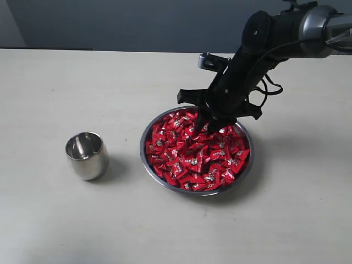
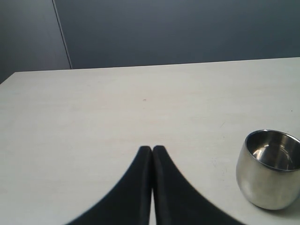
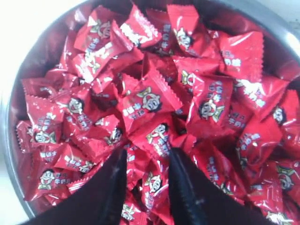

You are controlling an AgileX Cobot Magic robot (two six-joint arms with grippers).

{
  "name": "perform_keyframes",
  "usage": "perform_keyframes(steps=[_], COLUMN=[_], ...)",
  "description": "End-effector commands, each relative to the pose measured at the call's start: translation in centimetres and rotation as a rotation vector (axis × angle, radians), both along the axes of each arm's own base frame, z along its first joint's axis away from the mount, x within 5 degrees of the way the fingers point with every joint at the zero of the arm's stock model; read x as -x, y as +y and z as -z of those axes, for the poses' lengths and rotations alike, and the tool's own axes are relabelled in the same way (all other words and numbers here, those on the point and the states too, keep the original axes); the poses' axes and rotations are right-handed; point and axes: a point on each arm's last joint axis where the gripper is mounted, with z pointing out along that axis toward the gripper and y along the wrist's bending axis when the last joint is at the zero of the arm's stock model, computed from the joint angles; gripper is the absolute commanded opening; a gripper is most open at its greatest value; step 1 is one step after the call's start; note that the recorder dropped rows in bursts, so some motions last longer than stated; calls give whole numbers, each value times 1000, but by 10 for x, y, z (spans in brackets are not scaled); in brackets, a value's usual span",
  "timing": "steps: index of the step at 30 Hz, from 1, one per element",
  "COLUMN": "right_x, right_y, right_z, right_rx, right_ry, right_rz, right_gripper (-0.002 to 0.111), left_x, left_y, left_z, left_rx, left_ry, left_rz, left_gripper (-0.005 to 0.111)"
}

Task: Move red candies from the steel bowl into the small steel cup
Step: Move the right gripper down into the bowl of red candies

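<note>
The steel bowl (image 1: 144, 144) sits right of centre, heaped with red candies (image 1: 198, 159). My right gripper (image 1: 212, 125) reaches down into the far side of the pile. In the right wrist view it (image 3: 147, 157) stands part shut, its fingers pushed into the red candies (image 3: 150, 101), with a candy (image 3: 154, 183) lying loose between them; the bowl wall (image 3: 9, 140) curves round. The small steel cup (image 1: 86, 155) stands upright and empty to the bowl's left. My left gripper (image 2: 152, 149) is shut on nothing, hovering over bare table beside the cup (image 2: 269, 171); it is outside the exterior view.
The pale table (image 1: 66, 88) stretches back to a dark grey wall (image 1: 137, 22). A strip of bare table lies between cup and bowl. The right arm (image 1: 275, 38) comes in from the upper right, above the bowl's far rim.
</note>
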Motion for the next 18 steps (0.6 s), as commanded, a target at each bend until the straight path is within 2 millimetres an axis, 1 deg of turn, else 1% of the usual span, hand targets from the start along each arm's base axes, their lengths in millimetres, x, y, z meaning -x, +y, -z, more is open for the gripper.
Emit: perform_keyframes(steps=[1,3,6,14,18], right_x=[-2,-2,-1,-11,-10], right_y=[-5,-6,-7,-23,-23], right_z=[-13,-19,-22,-26,-25], right_rx=[-18,-23,-20,-92,-89], right_ry=[-22,-28,-13,65,80], right_rz=[19,40,82,202,200], right_gripper=[30,30,30,30,30], left_x=[0,0,0,0,0], left_y=[0,0,0,0,0], left_z=[1,1,1,1,1], left_rx=[4,4,4,4,4], left_ry=[-3,-3,-3,-3,-3], left_rz=[-1,-1,-1,-1,-1], left_gripper=[0,0,0,0,0])
